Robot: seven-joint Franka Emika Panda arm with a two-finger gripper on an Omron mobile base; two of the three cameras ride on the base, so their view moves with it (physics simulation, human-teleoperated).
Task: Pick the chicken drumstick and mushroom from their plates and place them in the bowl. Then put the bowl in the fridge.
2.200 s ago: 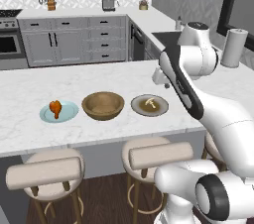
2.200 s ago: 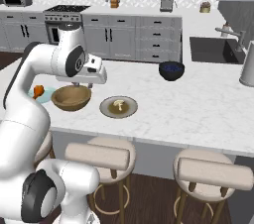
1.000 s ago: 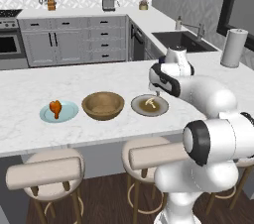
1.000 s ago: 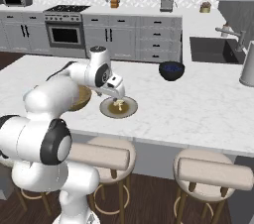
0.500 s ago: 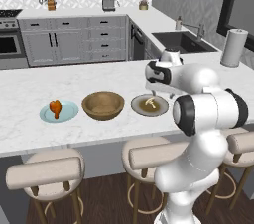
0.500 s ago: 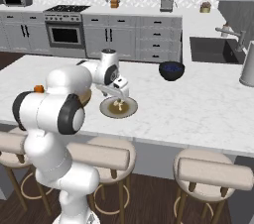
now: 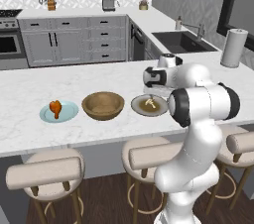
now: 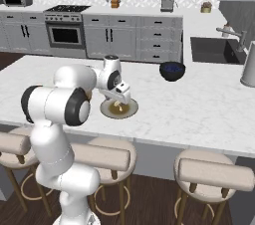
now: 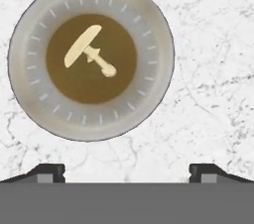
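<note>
The mushroom (image 9: 89,54) lies pale and on its side in the middle of the grey-brown plate (image 9: 149,104). My gripper (image 9: 126,171) hangs open just above the plate (image 7: 136,105), pointing down, nothing between its fingers. In the hand view the mushroom sits ahead of the fingertips (image 9: 49,171) and a little left. From the left base view, my gripper (image 7: 150,90) hovers over the mushroom (image 7: 150,102). The wooden bowl (image 7: 102,105) stands left of that plate. Farther left, the chicken drumstick (image 7: 55,108) rests on the light blue plate (image 7: 69,115). The right base view shows my gripper (image 8: 118,98) above the plate (image 8: 130,112).
A dark blue bowl (image 8: 172,70) stands on the island counter beyond the plate. A paper towel roll (image 7: 233,47) is at the counter's right end, near the sink (image 7: 183,41). Padded stools (image 7: 44,171) line the island's near edge.
The arm has reached out, its elbow swinging toward the counter, while the hand has settled slightly lower over the mushroom plate. The gripper has stayed open.
</note>
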